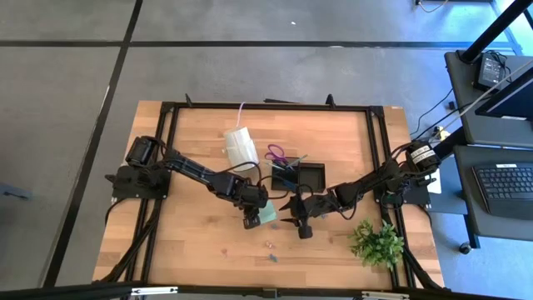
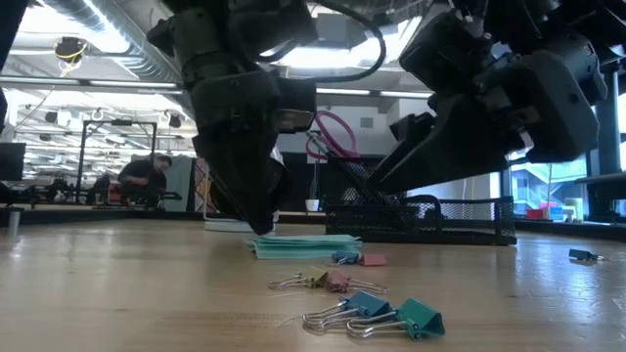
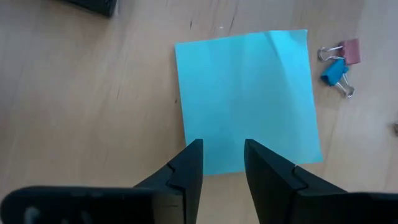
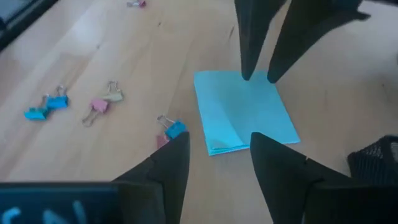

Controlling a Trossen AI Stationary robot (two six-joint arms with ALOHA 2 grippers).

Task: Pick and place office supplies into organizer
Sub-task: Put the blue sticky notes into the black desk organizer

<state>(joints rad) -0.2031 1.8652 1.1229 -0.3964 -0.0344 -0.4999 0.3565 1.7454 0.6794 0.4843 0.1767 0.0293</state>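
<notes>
Left wrist view: my left fingers (image 3: 222,163) parted over the sticky-note pad (image 3: 245,99), flat on the tabletop (image 3: 93,93) near the organizer (image 1: 298,175). Right fingers (image 4: 214,152) released, hovering opposite. Should pinch one edge and lift level.

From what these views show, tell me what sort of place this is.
Probably an open-plan lab or workshop: exposed ceiling ducts, a person at a workbench beyond the table, and a keyboard on a cart beside it.
</notes>
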